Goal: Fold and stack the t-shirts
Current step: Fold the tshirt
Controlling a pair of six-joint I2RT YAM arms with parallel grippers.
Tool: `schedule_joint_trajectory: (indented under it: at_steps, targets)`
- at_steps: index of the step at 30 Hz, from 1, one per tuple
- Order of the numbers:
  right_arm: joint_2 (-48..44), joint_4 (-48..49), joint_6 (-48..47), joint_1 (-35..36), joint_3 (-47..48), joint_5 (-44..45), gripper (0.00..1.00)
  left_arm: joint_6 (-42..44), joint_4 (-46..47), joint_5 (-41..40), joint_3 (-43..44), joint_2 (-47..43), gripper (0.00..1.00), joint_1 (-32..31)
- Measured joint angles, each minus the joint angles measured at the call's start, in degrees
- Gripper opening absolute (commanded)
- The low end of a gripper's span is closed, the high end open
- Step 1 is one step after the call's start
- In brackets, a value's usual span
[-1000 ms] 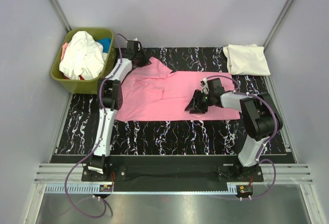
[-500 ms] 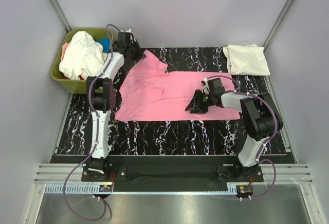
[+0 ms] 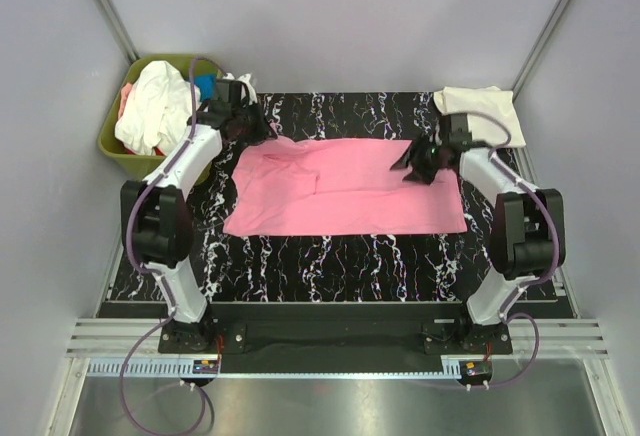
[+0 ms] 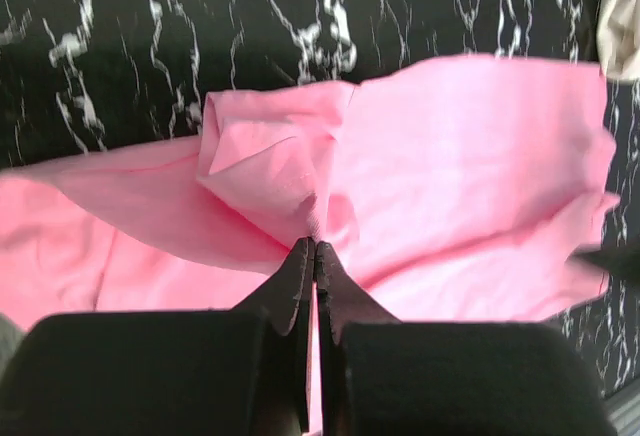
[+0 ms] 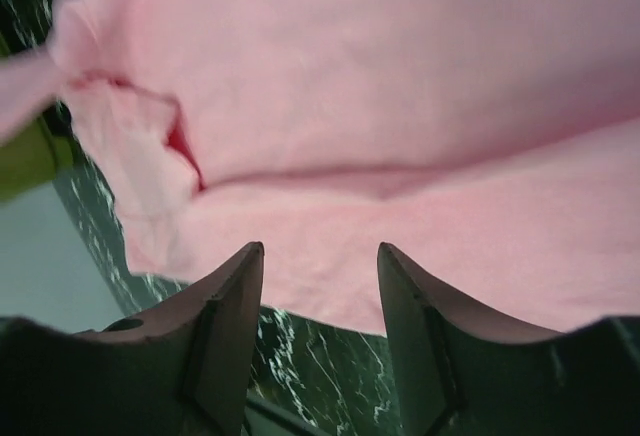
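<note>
A bright pink t-shirt (image 3: 340,188) lies spread on the black marbled mat (image 3: 330,256). My left gripper (image 3: 262,130) is at its far left corner, by the bin. In the left wrist view that gripper (image 4: 314,246) is shut on a pinched fold of the pink t-shirt (image 4: 450,156). My right gripper (image 3: 411,165) hovers over the shirt's far right part. In the right wrist view it (image 5: 320,251) is open, nothing between its fingers, pink t-shirt (image 5: 380,86) beneath. A folded cream t-shirt (image 3: 480,114) lies at the far right corner.
An olive-green bin (image 3: 110,142) stands at the far left, holding a crumpled white t-shirt (image 3: 150,106) and a bit of blue cloth (image 3: 205,84). Grey walls close in on both sides. The arm bases stand at the near edge.
The right gripper has lifted off the shirt's middle, moved to its far right part and opened wider. The left arm has swung out left, still gripping the corner; the shirt lies flatter.
</note>
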Motion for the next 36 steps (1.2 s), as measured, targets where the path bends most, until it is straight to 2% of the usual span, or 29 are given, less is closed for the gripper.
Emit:
schedule_joint_trajectory:
  at_steps: [5, 8, 14, 17, 25, 36]
  targets:
    - [4.6, -11.6, -2.4, -2.0, 22.6, 10.6, 0.57, 1.6, -1.3, -1.0, -9.6, -9.1, 0.00, -1.6]
    - [9.4, -16.6, -3.8, -4.6, 32.8, 15.5, 0.57, 2.0, -1.8, -2.0, -16.2, -15.7, 0.00, -2.4]
    - [19.5, -25.7, -5.2, -11.2, 41.6, 21.5, 0.57, 2.5, -3.1, -4.3, -26.5, -27.4, 0.00, -2.9]
    - [24.5, -29.3, -5.6, -12.1, 44.3, 22.9, 0.57, 2.6, -4.4, -5.4, -30.6, -31.3, 0.00, -2.9]
    - [33.9, -33.5, -5.7, -10.9, 55.8, 22.9, 0.57, 3.5, -5.9, -7.5, -37.1, -33.4, 0.00, -2.9]
    - [47.6, -37.0, -5.9, -10.9, 75.6, 22.5, 0.58, 4.6, -5.2, -8.1, -40.7, -33.7, 0.00, -3.0]
